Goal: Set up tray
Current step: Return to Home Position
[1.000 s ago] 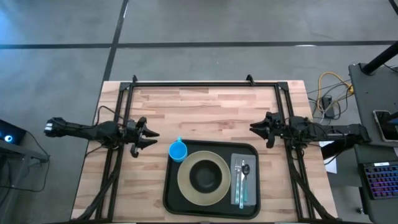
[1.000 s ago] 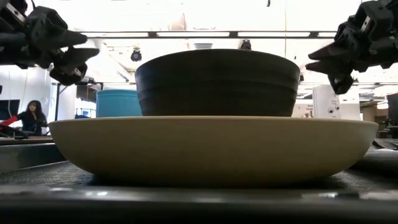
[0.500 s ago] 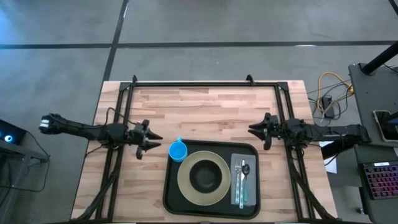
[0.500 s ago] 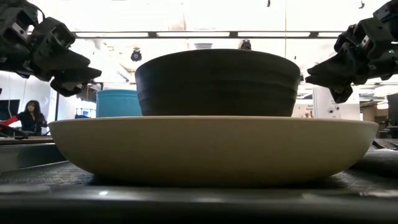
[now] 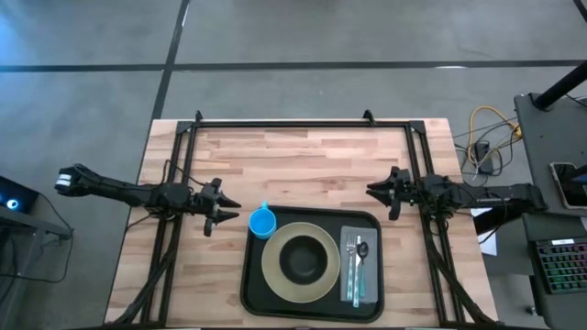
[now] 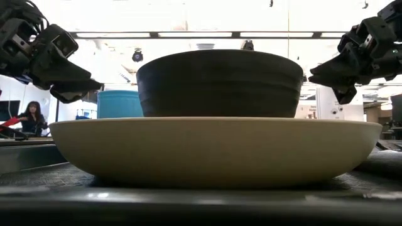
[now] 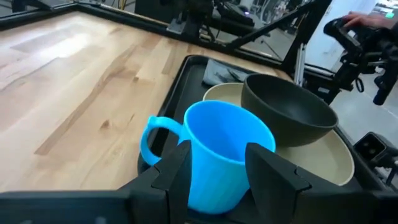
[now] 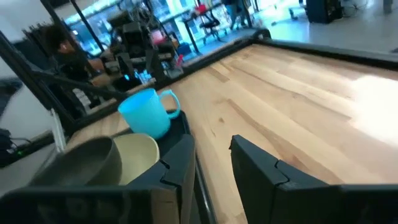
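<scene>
Left pincer (image 5: 227, 210) has drifted a bit right and dipped since a second ago, while the right pincer (image 5: 372, 191) barely budges. Both are spread and empty over the worktop (image 5: 303, 160). The tray (image 5: 249, 295) sits near-centre, looks fully laid, so I'd say the arms are just parking.

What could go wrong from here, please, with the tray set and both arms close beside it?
1. The blue cup stands at the tray's far left corner, close to the open left pincer; a low sweep might tip it.
2. The open right pincer hangs just beyond the napkin with the cutlery; dipping there could scatter the pieces.
</scene>
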